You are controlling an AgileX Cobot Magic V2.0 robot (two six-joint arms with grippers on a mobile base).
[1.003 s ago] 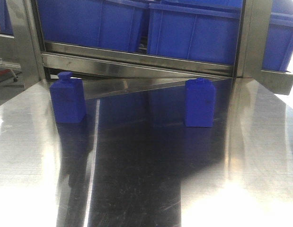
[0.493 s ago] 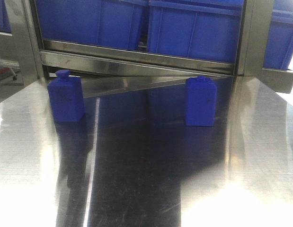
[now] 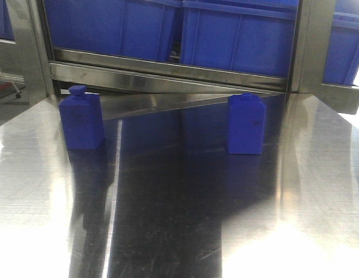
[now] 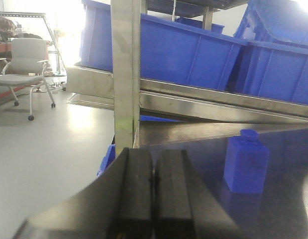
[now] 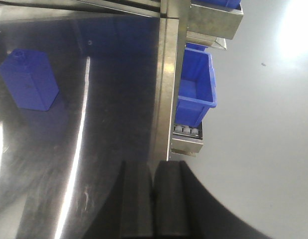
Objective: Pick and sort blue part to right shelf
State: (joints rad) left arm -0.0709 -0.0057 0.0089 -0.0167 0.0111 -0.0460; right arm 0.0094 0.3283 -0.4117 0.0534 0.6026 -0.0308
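Two blue parts stand upright on the steel table: one at the left, one right of the middle. Behind them is the steel shelf rack with large blue bins. Neither gripper shows in the front view. In the left wrist view my left gripper is shut and empty, with a blue part ahead to its right. In the right wrist view my right gripper is shut and empty over the table's edge, with a blue part far to its left.
A steel rack post stands just ahead of the left gripper. A small blue bin sits on a low roller rail beyond the table's right edge. An office chair stands on the grey floor at the left.
The front view shifted slightly at first, then held still. Both blue parts stand where they were.
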